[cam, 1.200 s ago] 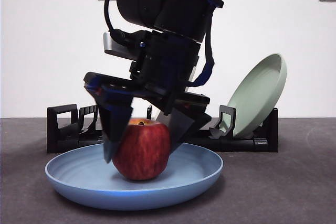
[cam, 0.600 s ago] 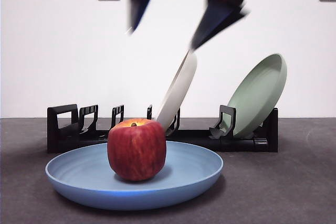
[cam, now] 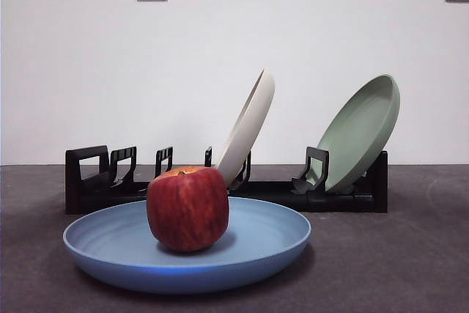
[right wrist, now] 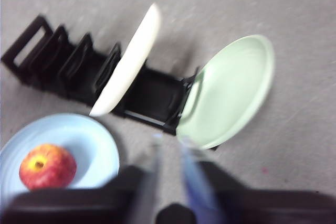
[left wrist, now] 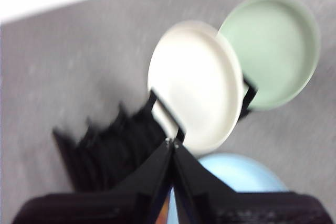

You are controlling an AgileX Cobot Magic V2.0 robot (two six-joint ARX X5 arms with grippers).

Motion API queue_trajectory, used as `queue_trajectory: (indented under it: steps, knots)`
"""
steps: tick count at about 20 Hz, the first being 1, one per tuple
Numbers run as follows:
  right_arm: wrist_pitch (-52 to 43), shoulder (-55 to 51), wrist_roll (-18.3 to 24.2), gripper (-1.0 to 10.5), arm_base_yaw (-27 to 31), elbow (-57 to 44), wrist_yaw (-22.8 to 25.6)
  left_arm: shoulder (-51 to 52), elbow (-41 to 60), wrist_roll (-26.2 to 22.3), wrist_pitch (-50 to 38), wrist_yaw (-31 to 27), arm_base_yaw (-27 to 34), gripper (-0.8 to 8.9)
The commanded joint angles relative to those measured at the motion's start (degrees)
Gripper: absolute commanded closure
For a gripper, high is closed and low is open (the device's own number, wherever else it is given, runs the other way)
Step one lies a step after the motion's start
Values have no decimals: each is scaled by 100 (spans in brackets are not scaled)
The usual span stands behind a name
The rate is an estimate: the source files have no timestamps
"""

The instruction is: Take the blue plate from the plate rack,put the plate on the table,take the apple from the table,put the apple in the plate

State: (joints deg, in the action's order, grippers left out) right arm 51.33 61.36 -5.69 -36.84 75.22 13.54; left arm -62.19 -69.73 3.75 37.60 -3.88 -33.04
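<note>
Front view. The apple (cam: 187,209) rests upright inside the blue plate (cam: 264,243), near the plate's centre, its stem end upward with a yellow-orange patch showing. The blue plate lies flat on the tabletop (cam: 396,254), toward the front edge. Nothing touches the apple or the plate; no gripper appears in this view.

Behind the blue plate, nearer the back edge and the white wall, stands the plate rack (cam: 88,181), running along the tabletop from left to right. A cream-white plate (cam: 249,126) leans in a slot near the rack's middle, and a sage-green plate (cam: 363,133) leans at the rack's right end. The slots on the rack's left part hold no plate.

Left wrist view (blurred). The left gripper (left wrist: 172,148) is raised above the rack, its two jaws brought together to a point with nothing between them. Beyond it lie the cream-white plate (left wrist: 197,85), the sage-green plate (left wrist: 273,48) and part of the blue plate (left wrist: 241,174).

Right wrist view (blurred). The right gripper (right wrist: 169,156) is raised above the tabletop, its jaws close together and parallel, holding nothing. The apple (right wrist: 47,166) sits in the blue plate (right wrist: 92,145), apart from the gripper; the rack (right wrist: 68,66) lies beyond.
</note>
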Motion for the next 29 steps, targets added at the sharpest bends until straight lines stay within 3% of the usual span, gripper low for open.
queue_trajectory:
  steps: [1, 5, 9, 14, 19, 27, 29]
  knots:
    - [-107, -144, 44, 962, 44, -321, 9, 24, 37, -103, -240, -28, -144, 823]
    - [-1191, -540, -90, 962, 87, -1615, -2, 63, 291, -216, -527, -72, -431, 823]
    - [-2391, -835, -356, 962, 83, -3023, 0, 282, 1502, -166, -1427, -616, -763, 823]
    - [-2883, -719, -511, 962, 81, -3713, 55, 315, 3261, 271, -2951, -643, -822, 823]
    - [-2857, -713, -518, 945, 127, -3713, 31, 315, 3322, 258, -2374, -662, -800, 815]
    - [-2857, -715, -518, 945, 127, -3713, 31, 328, 3322, 247, -2339, -643, -807, 815]
    - [-2857, -717, -518, 945, 127, -3713, 31, 796, 3322, 225, -2063, -645, -765, 815]
